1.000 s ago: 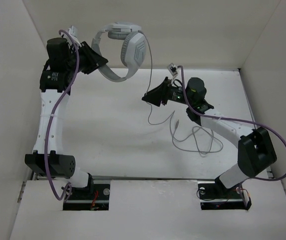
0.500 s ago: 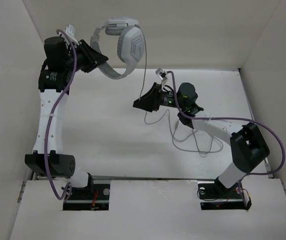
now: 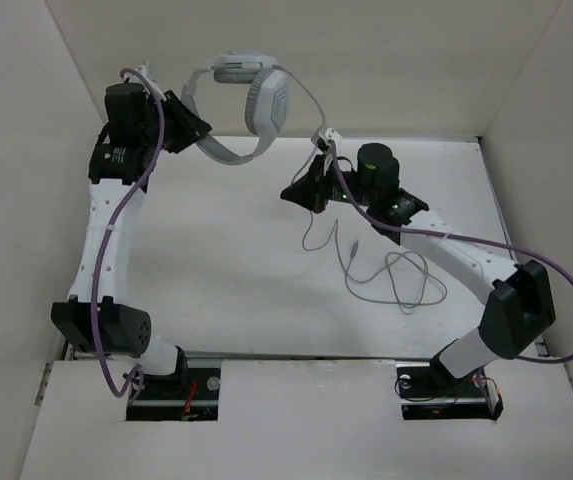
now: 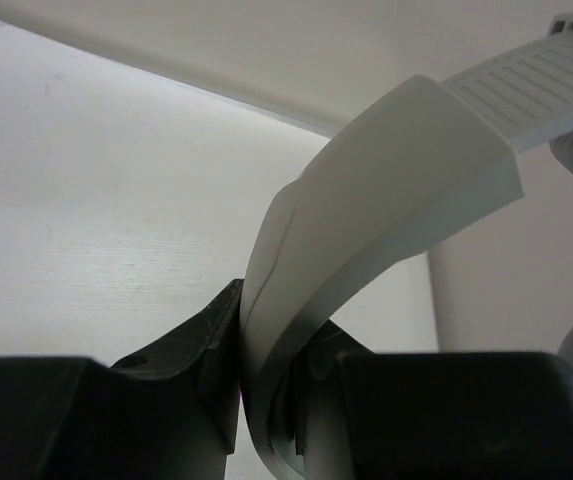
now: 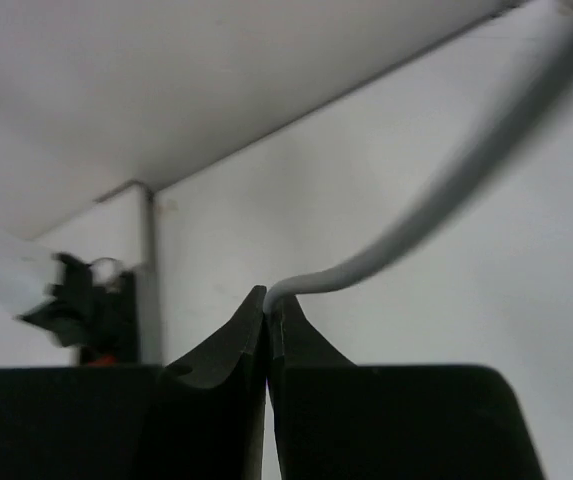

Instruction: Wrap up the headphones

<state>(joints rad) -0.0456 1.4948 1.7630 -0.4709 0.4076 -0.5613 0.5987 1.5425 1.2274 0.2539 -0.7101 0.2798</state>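
The white headphones (image 3: 266,98) hang in the air at the back left, held by their curved headband (image 3: 224,150). My left gripper (image 3: 198,128) is shut on that headband (image 4: 386,180); in the left wrist view the band runs between the black fingers of my left gripper (image 4: 266,400). The thin grey cable (image 3: 309,102) drops from the ear cup to my right gripper (image 3: 300,192), which is shut on it. In the right wrist view the cable (image 5: 436,195) leaves the pinched tips of my right gripper (image 5: 269,318). The rest of the cable lies in loose loops (image 3: 396,285) on the table.
White walls (image 3: 526,110) box in the table on the left, back and right. Thick purple robot cables (image 3: 466,240) trail along both arms. The arm bases (image 3: 176,385) sit at the near edge.
My right gripper has closed on the cable, after swinging left and then back toward the rear. The left arm shifted slightly, and the headphones swayed with it.
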